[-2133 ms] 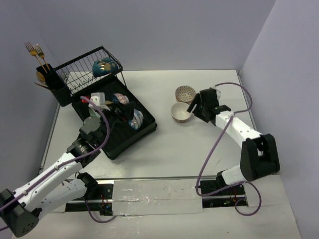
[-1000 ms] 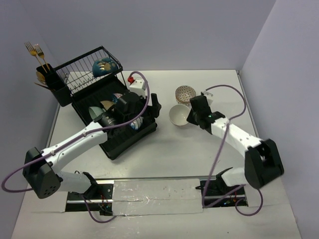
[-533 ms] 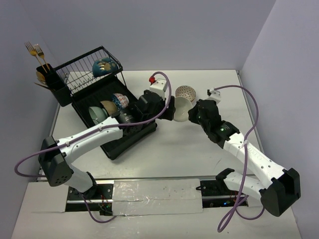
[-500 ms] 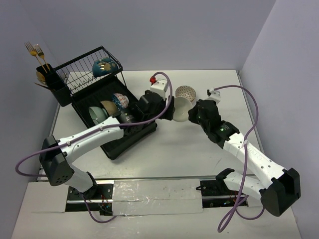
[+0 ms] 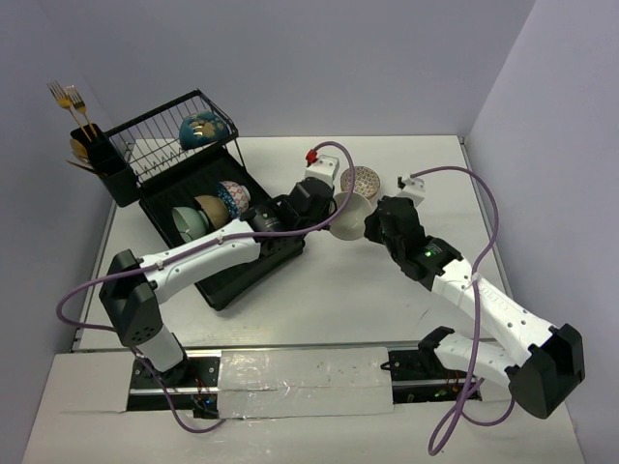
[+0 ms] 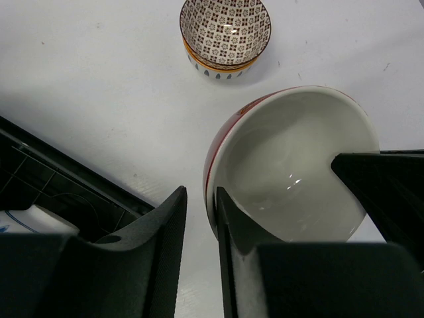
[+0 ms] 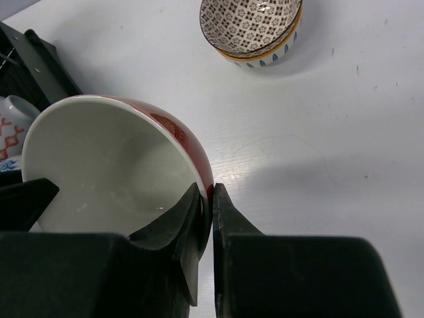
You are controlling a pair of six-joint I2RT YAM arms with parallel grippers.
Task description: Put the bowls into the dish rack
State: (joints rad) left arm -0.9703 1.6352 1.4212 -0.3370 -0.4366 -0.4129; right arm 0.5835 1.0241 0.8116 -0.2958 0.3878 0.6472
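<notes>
Over the white bench (image 5: 338, 290), the red bowl (image 6: 291, 165) is pinched by the right gripper (image 7: 207, 193); its opposite rim is straddled by the parted left gripper (image 6: 201, 200).

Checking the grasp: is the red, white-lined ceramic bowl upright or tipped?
Tipped: the red, white-lined ceramic bowl has its opening facing sideways, with the rim pinched by the right end effector.
</notes>
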